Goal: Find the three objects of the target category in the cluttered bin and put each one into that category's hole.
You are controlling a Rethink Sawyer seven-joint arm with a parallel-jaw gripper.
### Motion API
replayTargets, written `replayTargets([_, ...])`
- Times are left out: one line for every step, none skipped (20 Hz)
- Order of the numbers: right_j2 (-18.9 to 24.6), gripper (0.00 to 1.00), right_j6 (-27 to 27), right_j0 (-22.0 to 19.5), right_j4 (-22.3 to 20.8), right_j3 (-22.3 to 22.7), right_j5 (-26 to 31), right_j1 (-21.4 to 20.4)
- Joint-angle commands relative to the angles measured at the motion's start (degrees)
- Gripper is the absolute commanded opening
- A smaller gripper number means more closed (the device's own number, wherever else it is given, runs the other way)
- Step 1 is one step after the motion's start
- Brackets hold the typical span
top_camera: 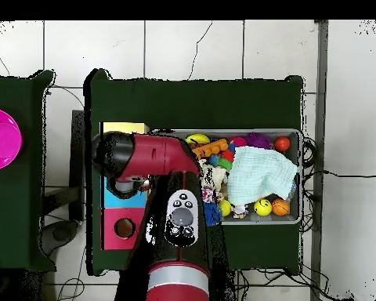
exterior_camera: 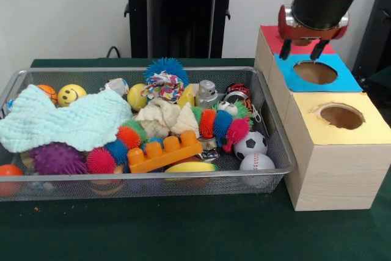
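The gripper (exterior_camera: pixel 302 50) hangs above the blue-topped section of the box, its two short dark fingers (exterior_camera: pixel 285 49) spread apart and holding nothing, their tips just over the round hole (exterior_camera: pixel 315 73) cut into that blue panel. Above it the arm (top_camera: pixel 156 157) is glossy red with a black cylindrical wrist. The wooden box (exterior_camera: pixel 330 175) is pale plywood stepped in three blocks, topped red (exterior_camera: pixel 272 36), blue and yellow (exterior_camera: pixel 360 128), the yellow one with a ragged-edged round hole (exterior_camera: pixel 342 116). Just beside the box sits a rectangular wire-mesh bin (exterior_camera: pixel 278 145) on dark green felt-like table cover (exterior_camera: pixel 195 230). Inside the bin, nearest the box, lie a smooth soccer ball (exterior_camera: pixel 250 144) and a stitched baseball (exterior_camera: pixel 256 163), touching each other. Next to them a spiky, segmented caterpillar toy (exterior_camera: pixel 221 126) in orange, blue, green and pink curves across the middle. An orange plastic building brick (exterior_camera: pixel 165 152) with round studs lies toward the front rim, flanked by bristly pink and blue balls (exterior_camera: pixel 108 157). A knitted mint-green cloth (exterior_camera: pixel 64 120) drapes over the far end, with a purple spiked ball (exterior_camera: pixel 56 158) below it and a yellow smiley ball (exterior_camera: pixel 71 93) behind it. A knotted cream rope toy (exterior_camera: pixel 162 117) rests mid-bin
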Motion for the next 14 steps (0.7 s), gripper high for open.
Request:
replayTargets([-0.6,1.0,-1.1,-3.9,-5.3,-3.0,6.1,-1.1])
replayTargets([-0.4,1.0,-2.1,-4.6,-6.3,-3.4,6.2,-1.3])
replayTargets([-0.2,1.0,-3.1,-5.4,-7.2,-3.7,6.0,-1.5])
replayTargets([0.1,1.0,-4.0,-6.2,-8.0,-3.8,5.8,-1.8])
replayTargets([0.6,1.0,-4.9,-7.0,-8.9,-4.0,5.2,-1.9])
replayTargets([1.1,1.0,-6.1,-7.9,-9.8,-3.9,4.4,-2.1])
replayTargets([1.8,1.0,-7.1,-8.9,-10.6,-3.8,2.7,-2.1])
replayTargets([2.5,1.0,-8.4,-10.1,-11.4,-3.4,0.9,-2.2])
replayTargets([3.2,1.0,-9.7,-11.3,-12.2,-2.7,-1.2,-2.3])
replayTargets([3.8,1.0,-10.9,-12.5,-13.0,-2.1,-3.2,-2.3])
replayTargets([4.5,1.0,-11.8,-13.7,-13.8,-1.6,-5.1,-2.1])
replayTargets([5.1,1.0,-12.6,-14.9,-14.4,-1.1,-7.0,-2.0])
replayTargets([5.8,1.0,-13.5,-16.0,-15.3,-0.9,-8.7,-1.5])
replayTargets([6.6,1.0,-14.4,-17.3,-16.1,-0.7,-10.3,-1.3])
